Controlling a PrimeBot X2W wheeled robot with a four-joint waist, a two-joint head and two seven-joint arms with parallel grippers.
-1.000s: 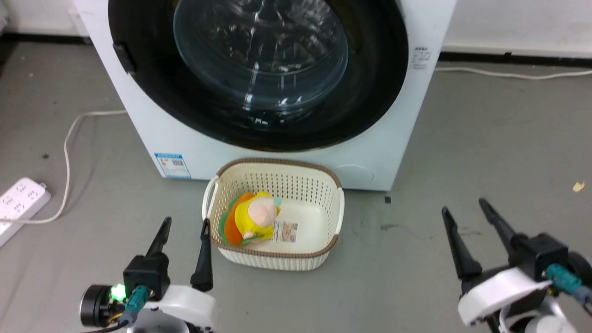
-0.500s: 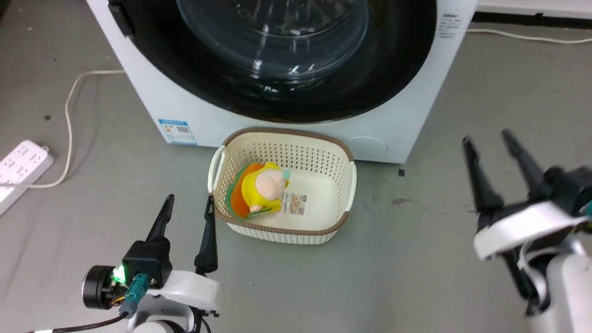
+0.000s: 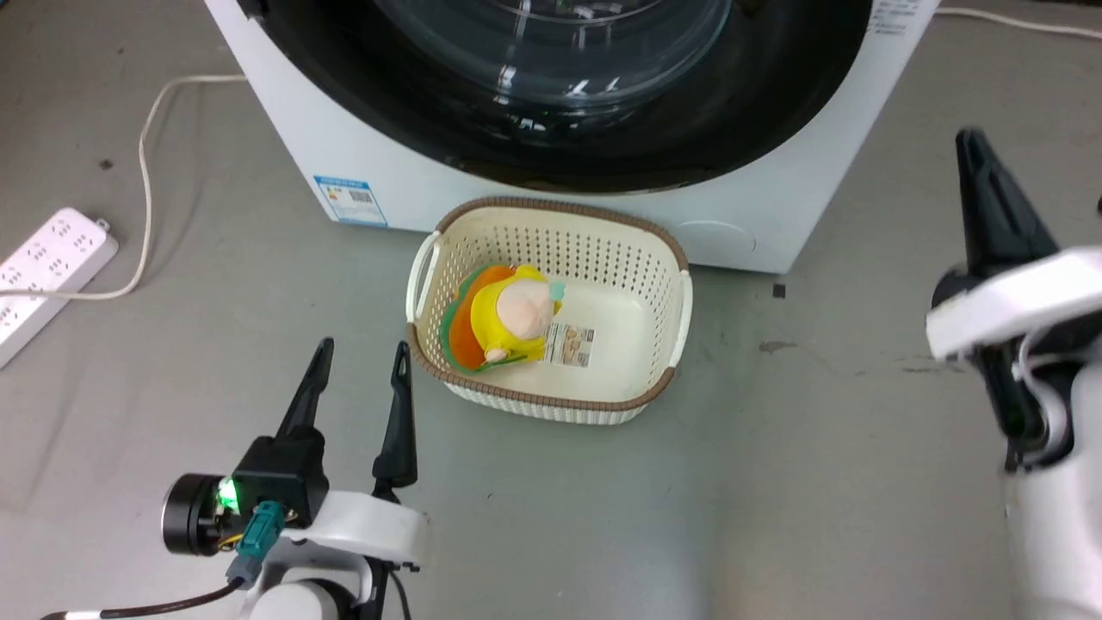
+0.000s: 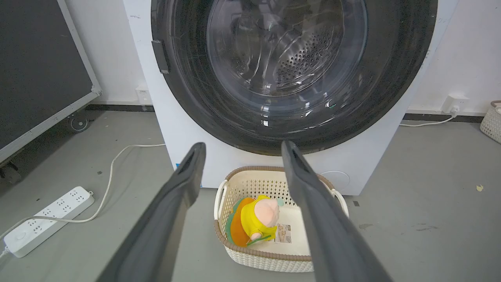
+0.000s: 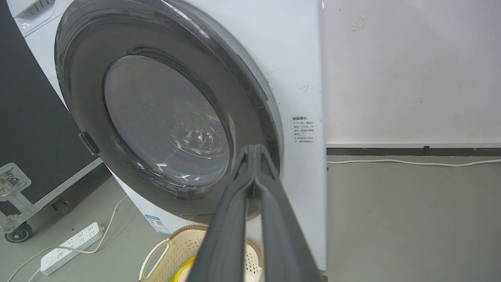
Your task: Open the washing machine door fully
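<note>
Looking down in the head view, the washing machine [image 3: 362, 146] runs along the top edge. The washing machine door [image 3: 758, 112] sits slightly ajar, its right rim standing off the washing machine's front. Big change here: the right pincer [image 3: 971, 146], spread wide a second ago, has closed up and climbed. It's now off the washing machine's right front corner. The whole picture has slid too, so the head itself has moved. The left pincer [image 3: 363, 347] hangs open and empty, well out in front of the washing machine. It's near the cream basket [image 3: 560, 205], which stands just in front of the washing machine.

Over to the left wrist view. The fingers are parted, framing the door's lower rim. There's the hinge on the door's left edge as the robot faces the washing machine, with nothing touching it.

In the right wrist view the fingers are pressed together with nothing between them. They're aimed at the door's right rim, the far side from that hinge. My read: the reach has begun, the pull hasn't, and that right rim is the spot to hook.
</note>
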